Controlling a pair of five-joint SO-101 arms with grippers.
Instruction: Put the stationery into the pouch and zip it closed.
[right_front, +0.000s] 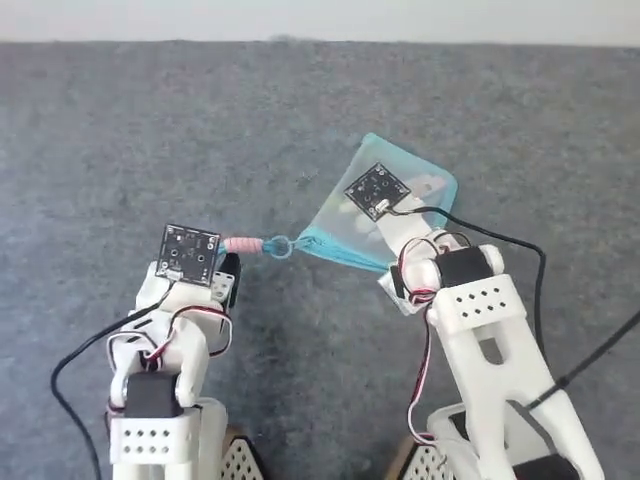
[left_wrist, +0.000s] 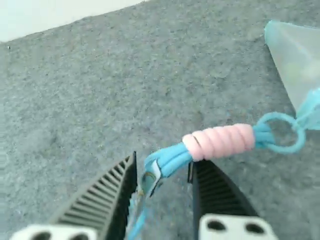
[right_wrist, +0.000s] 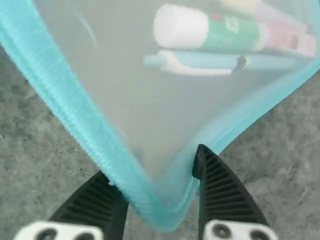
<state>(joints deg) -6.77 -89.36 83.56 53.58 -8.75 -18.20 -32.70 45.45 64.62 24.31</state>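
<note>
Two robot arms work at a translucent teal pouch (right_front: 335, 222) and its pull strap on a grey carpeted tabletop (right_front: 150, 130). The pouch lies just right of the tabletop's middle, with one corner pointing toward the left edge.

The right gripper (right_wrist: 151, 164) has its black ribbed fingers (right_wrist: 216, 186) opening on either side of the pouch's near corner, letting go of the teal zip edge. Through the pouch wall, a white-capped glue stick (right_wrist: 200, 27) lies beside a pale blue pen (right_wrist: 210, 61).

A small blue ring (left_wrist: 280, 132) at the pouch's left-pointing corner is tied to a strap wound with pink coil (left_wrist: 217, 141), which runs level toward the left edge. The left gripper (left_wrist: 162, 167) has its fingers closed to a narrow gap on the strap's blue end (left_wrist: 161, 166), holding it clear of the carpet.

In the high view, the right arm's wrist camera board (right_front: 377, 190) covers the middle of the pouch. A black cable (right_front: 520, 245) loops from it toward the near right corner.
</note>
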